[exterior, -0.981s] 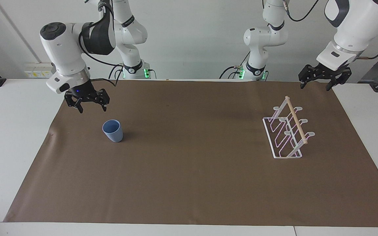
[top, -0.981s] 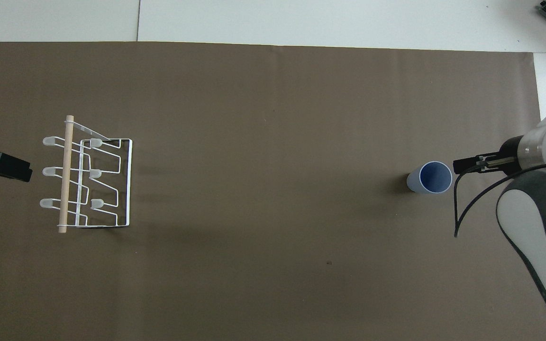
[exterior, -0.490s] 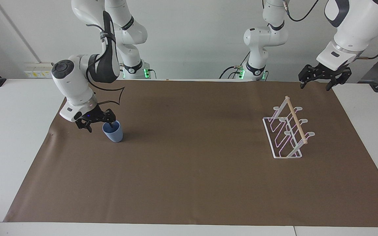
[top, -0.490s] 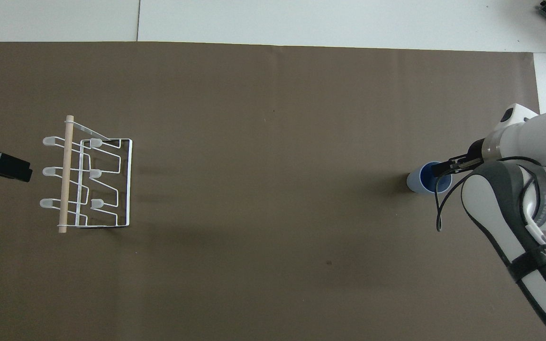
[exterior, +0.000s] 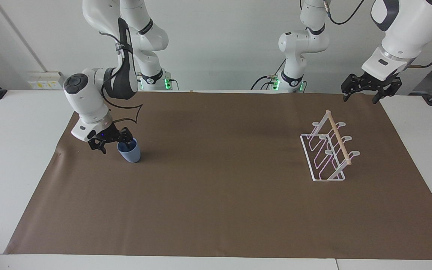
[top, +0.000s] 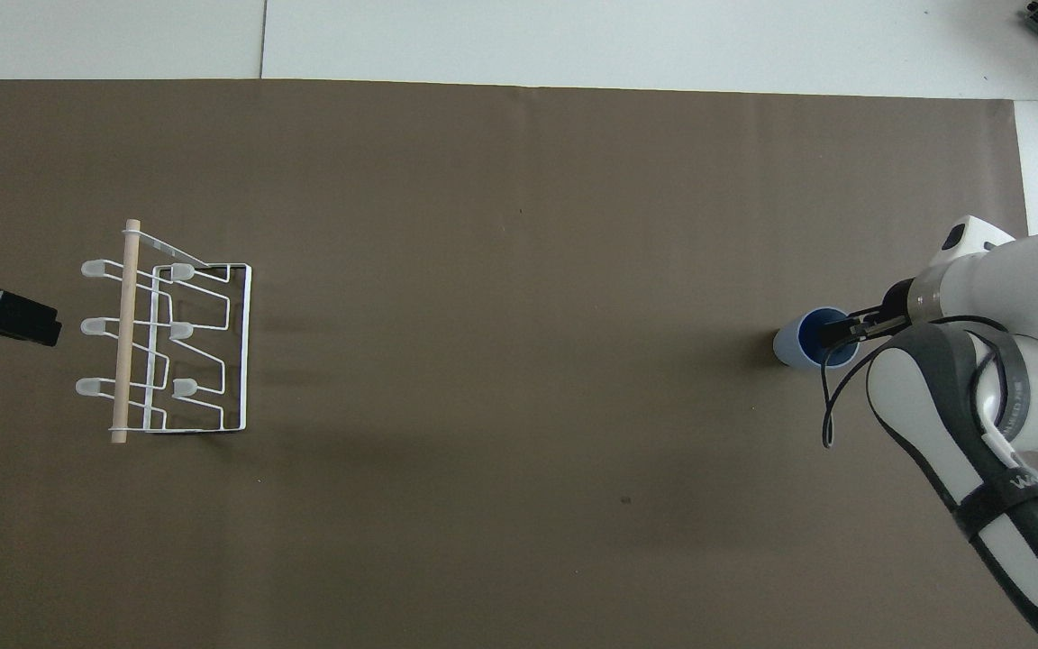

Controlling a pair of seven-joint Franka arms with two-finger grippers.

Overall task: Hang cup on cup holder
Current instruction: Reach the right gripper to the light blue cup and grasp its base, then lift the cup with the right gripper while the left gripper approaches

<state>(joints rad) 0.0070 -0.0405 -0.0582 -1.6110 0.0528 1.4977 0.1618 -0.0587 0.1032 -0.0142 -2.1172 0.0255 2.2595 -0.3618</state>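
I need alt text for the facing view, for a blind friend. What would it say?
The right gripper straddles the rim of a light-blue cup standing upright on a brown mat. At the left arm's end stands a white wire cup holder, the left gripper waiting above the mat's corner near it.

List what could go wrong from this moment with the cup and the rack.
1. The right gripper straddles the rim of the upright light-blue plastic cup, one finger inside; such a thin-wall pinch may slip or tip it.
2. The white wire cup holder with a wooden dowel stands at the left arm's end of the brown mat, so the carry is long.
3. The left gripper waits above the mat's edge near the holder; arms might crowd there.
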